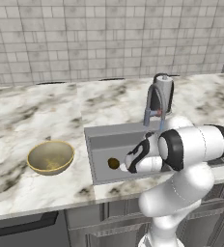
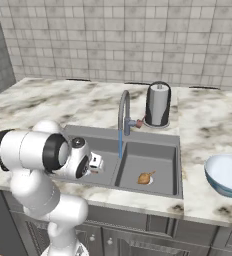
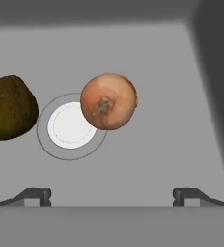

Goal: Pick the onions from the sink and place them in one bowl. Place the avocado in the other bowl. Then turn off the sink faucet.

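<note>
The gripper (image 3: 112,195) is hanging over the sink (image 1: 100,140) basin with its fingers spread wide and nothing between them. In the hand view, one onion (image 3: 108,101) is sitting at center, overlapping the right edge of the white drain (image 3: 68,128), and the avocado (image 3: 10,107) is lying at the left edge, just beside the drain. In the right base view another onion (image 2: 145,178) is resting in the other basin at lower center. The faucet (image 2: 123,112) is pouring a blue stream down. A yellow bowl (image 1: 50,157) is sitting at left in the left base view, and a blue bowl (image 2: 227,175) is sitting at the right edge of the right base view. A paper towel roll (image 2: 158,104) is standing behind the faucet.
</note>
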You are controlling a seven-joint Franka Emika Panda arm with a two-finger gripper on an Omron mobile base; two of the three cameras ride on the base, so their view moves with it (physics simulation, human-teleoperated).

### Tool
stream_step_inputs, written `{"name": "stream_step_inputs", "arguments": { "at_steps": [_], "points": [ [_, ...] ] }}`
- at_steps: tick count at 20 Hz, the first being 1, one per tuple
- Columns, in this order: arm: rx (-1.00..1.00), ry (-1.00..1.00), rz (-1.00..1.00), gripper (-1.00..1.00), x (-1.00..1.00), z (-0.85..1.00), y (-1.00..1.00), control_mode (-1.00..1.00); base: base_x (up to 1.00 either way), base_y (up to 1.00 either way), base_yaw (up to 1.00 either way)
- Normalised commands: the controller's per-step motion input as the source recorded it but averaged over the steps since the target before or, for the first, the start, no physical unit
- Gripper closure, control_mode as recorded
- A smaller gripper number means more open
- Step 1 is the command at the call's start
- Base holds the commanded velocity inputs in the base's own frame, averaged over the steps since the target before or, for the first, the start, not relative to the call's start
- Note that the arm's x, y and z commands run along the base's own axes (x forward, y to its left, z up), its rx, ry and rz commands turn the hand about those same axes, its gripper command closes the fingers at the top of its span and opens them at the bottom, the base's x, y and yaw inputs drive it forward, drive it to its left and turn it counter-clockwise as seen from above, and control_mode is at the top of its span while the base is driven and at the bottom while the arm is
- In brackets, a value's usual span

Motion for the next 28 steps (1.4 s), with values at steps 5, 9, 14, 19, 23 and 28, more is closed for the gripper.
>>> {"name": "stream_step_inputs", "arguments": {
  "at_steps": [5,9,14,19,23,28],
  "points": [
    [0.00,-0.02,-0.04,-1.00,0.24,-0.27,0.00,-1.00,0.00,0.00,0.00],
    [0.00,0.00,-0.04,-1.00,0.29,-0.18,0.00,-1.00,0.00,0.00,0.00],
    [0.00,0.00,-0.04,-1.00,0.37,-0.07,0.00,-1.00,0.00,0.00,0.00],
    [0.00,0.00,-0.05,-1.00,0.36,0.00,0.00,-1.00,0.00,0.00,0.00],
    [0.00,0.00,-0.05,-1.00,0.37,0.00,0.01,-1.00,0.00,0.00,0.00],
    [0.00,0.00,-0.07,-1.00,0.37,0.00,0.05,-1.00,0.00,0.00,0.00]
  ]
}}
